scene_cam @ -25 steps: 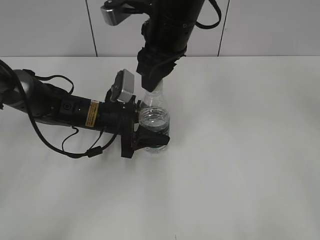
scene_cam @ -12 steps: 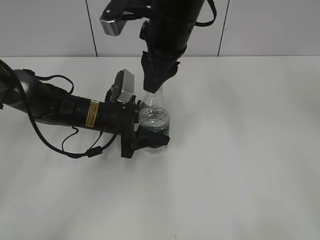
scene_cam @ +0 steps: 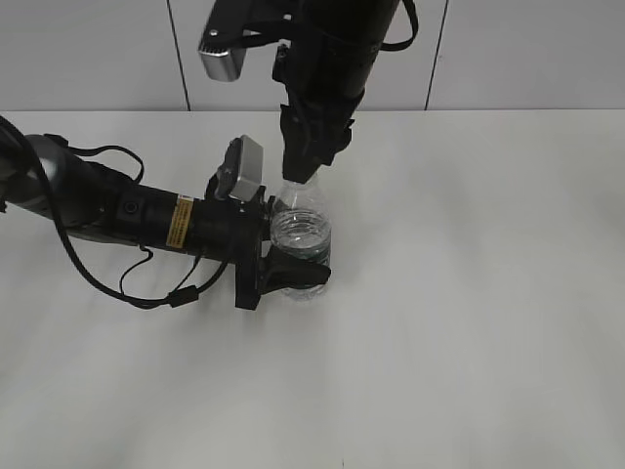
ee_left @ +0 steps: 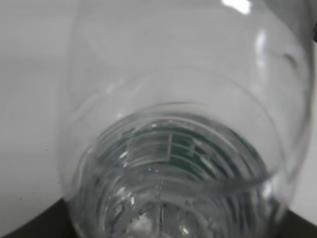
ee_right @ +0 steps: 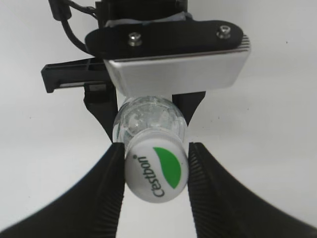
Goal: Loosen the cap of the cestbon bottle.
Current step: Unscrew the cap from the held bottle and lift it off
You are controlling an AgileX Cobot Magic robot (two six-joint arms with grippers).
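The cestbon bottle (scene_cam: 301, 239) stands upright near the middle of the white bench (scene_cam: 469, 293), its long axis vertical. The left tool (scene_cam: 293, 272) comes in level from nine o'clock and is clamped around the bottle's lower body, steadying it. The right tool (ee_right: 154, 163) descends from twelve o'clock, straight above, with its two dark fingers (ee_right: 106, 173) pressed against opposite sides of the cap (ee_right: 156, 168), at nine and three o'clock in the right wrist view. The cap sits squarely between them, so the right arm is the one placed to twist; the turn would run about the bottle's upright axis while the left arm resists.
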